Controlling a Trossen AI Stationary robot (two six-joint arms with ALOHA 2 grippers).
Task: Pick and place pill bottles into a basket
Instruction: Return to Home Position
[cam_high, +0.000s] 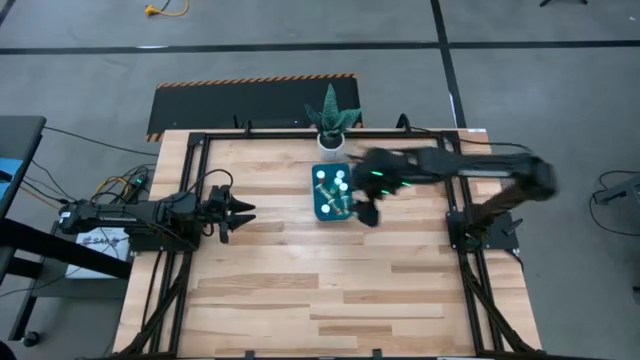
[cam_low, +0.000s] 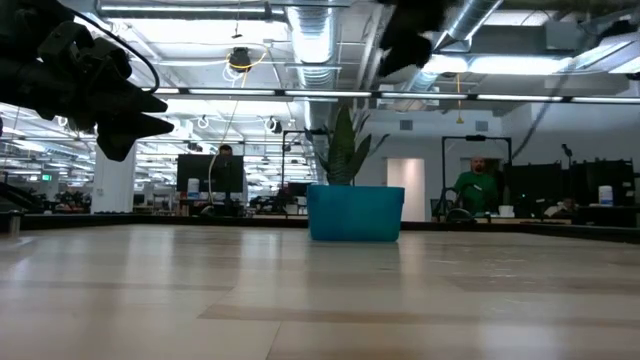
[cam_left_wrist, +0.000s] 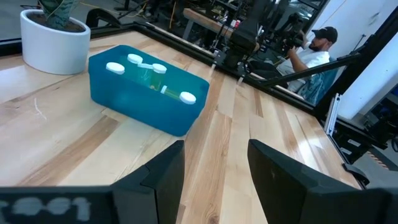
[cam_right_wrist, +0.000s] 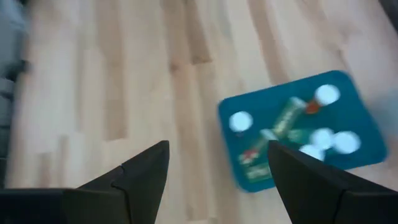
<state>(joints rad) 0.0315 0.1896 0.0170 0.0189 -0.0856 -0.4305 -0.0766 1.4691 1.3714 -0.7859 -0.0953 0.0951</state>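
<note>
Right hand (cam_high: 366, 208): fingers were spread with nothing between them; it hung high above the table (cam_high: 300, 290), at the basket's right edge.
Left hand (cam_high: 240, 210): fingers were apart and empty; it was raised at the table's left side, well apart from the basket.
Basket (cam_high: 320, 212): teal bin; stood at the table's far middle, just in front of the white plant pot (cam_high: 330, 141).
Pill bottles (cam_left_wrist: 149, 74): lay inside the basket, white caps showing, some tipped on their sides.
</note>
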